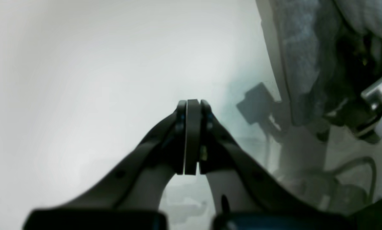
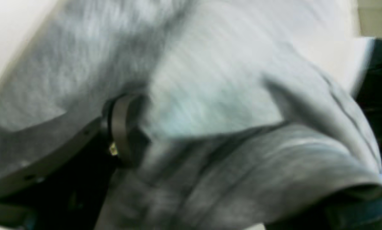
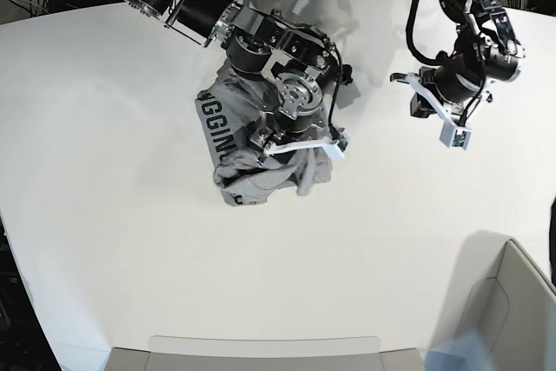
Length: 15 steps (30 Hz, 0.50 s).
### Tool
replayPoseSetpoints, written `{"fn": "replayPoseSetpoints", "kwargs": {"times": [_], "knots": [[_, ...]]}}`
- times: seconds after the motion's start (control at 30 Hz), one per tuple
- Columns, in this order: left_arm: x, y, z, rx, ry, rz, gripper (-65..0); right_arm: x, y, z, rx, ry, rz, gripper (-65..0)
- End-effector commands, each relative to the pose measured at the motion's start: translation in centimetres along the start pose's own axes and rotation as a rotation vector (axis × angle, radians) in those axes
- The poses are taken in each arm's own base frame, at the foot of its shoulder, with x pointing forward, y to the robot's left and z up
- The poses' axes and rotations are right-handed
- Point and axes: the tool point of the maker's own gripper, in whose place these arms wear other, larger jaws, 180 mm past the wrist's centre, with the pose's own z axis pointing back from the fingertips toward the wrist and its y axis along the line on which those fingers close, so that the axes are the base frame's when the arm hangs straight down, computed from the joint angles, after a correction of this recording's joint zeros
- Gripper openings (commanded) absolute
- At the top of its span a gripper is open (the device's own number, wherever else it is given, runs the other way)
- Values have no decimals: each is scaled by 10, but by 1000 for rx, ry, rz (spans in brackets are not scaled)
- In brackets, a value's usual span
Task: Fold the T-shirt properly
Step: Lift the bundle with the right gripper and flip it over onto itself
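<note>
While my right gripper (image 3: 300, 149) sits buried in the bunched grey T-shirt (image 3: 228, 149), its fingers (image 2: 120, 127) part open in the cloth, my left gripper (image 1: 192, 137) hangs over the white table (image 3: 104, 171), well to the shirt's right, fingers pressed together on nothing.

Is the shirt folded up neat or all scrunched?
Scrunched. The shirt lies in a rumpled heap on the table, with only part of its black lettering showing and the right gripper in its cloth.
</note>
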Motion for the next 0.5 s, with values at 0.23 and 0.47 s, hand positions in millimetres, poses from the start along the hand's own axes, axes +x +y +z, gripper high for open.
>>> {"fn": "replayPoseSetpoints", "kwargs": {"times": [0.23, 0.47], "knots": [[11, -1, 3, -4, -38, -13, -643, 39, -7, -16, -90, -98, 142, -287], [-1, -1, 3, -4, -11, -8, -643, 87, 10, -1, -51, -388, 156, -287]]}}
